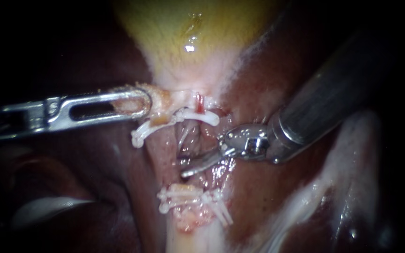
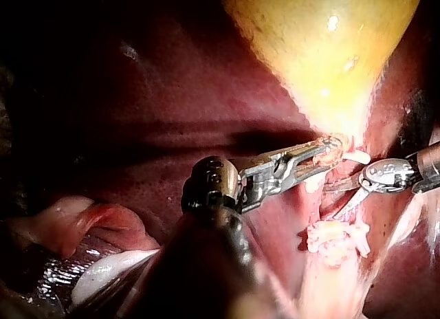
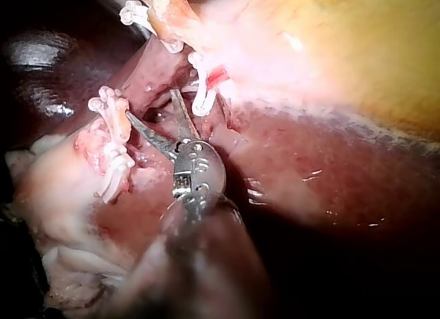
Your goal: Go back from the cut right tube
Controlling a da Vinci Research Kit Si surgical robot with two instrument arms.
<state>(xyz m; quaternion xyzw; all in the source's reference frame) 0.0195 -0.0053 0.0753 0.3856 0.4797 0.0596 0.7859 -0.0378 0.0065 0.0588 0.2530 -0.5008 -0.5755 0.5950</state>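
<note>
right instrument (image 3: 151,104) claw open, empty, in the gap of the cut right tube (image 1: 199,103), centre, between far clip (image 1: 205,117) and near clips (image 1: 191,197). Back out right along the shaft, clear of clips. left instrument (image 1: 144,104) claw clamps gallbladder (image 1: 188,33).

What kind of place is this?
Likely a surgery practice bench: the left instrument and right instrument work on a yellow gallbladder and dark red liver, with white clips on a tube.
</note>
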